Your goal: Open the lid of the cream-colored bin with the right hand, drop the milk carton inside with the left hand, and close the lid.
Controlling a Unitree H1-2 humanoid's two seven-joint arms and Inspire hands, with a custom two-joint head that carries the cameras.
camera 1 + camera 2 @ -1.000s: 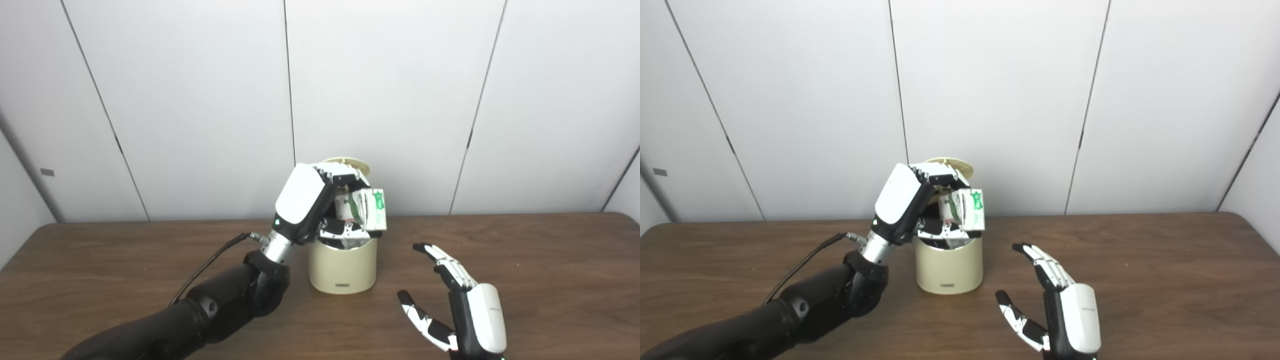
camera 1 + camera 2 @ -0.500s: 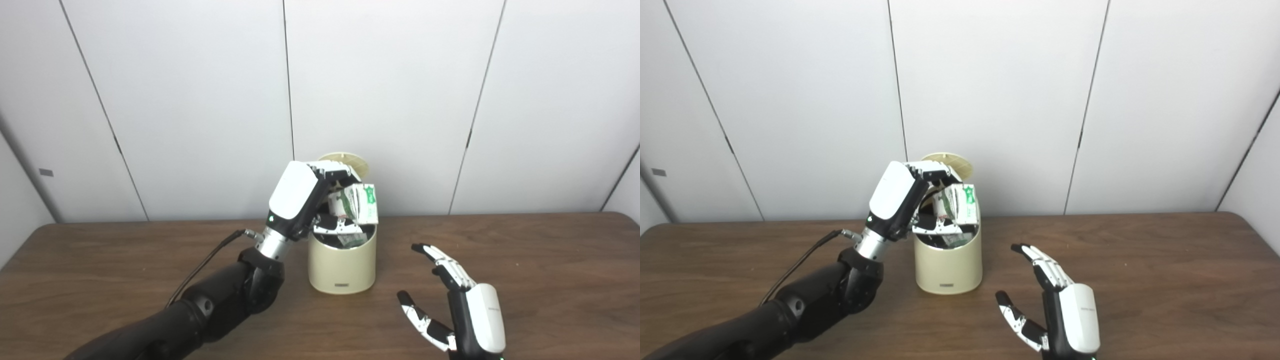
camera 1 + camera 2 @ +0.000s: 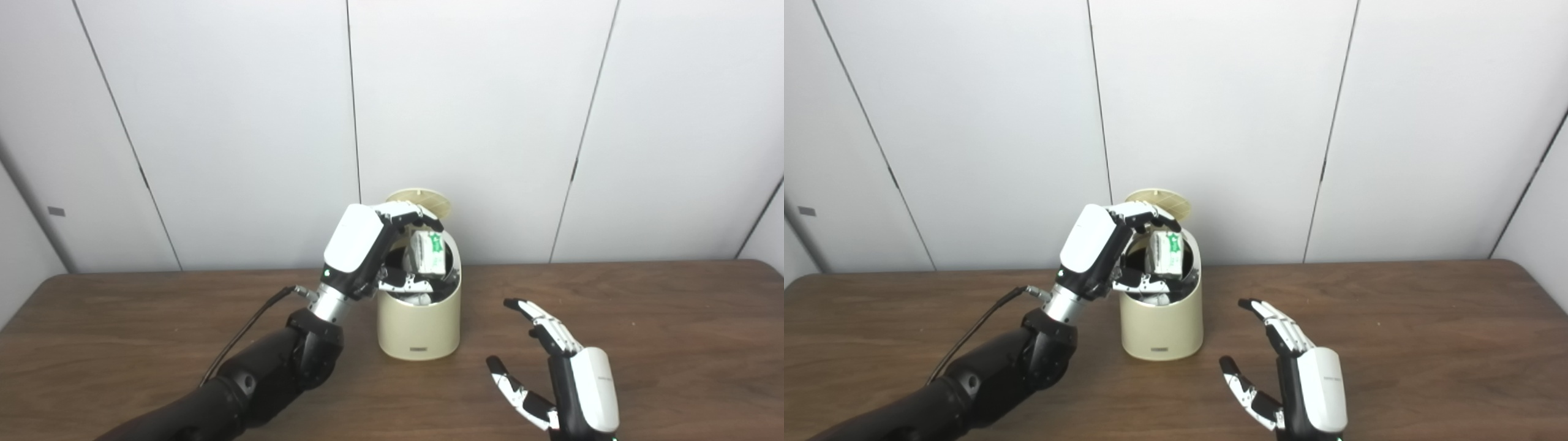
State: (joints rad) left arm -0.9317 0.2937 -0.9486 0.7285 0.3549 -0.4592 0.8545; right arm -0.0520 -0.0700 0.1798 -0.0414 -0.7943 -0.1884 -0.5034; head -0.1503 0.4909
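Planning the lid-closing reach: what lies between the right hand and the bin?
Only bare wooden table separates the right hand from the cream-colored bin, in both eye views.

Bin (image 3: 419, 324) mouth was pretty crowded: left hand (image 3: 361, 254) and milk carton (image 3: 428, 253) filled it, raised lid (image 3: 421, 202) blocked behind. Desk (image 3: 674, 318) right of it was wide open.

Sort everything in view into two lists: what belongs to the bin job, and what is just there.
Part of the job:
- cream bin, lid raised
- milk carton, over the bin's mouth
- left hand, letting go of the carton
- right hand, open beside the bin

Just there:
- wooden table
- white wall panels
- black cable at the left wrist
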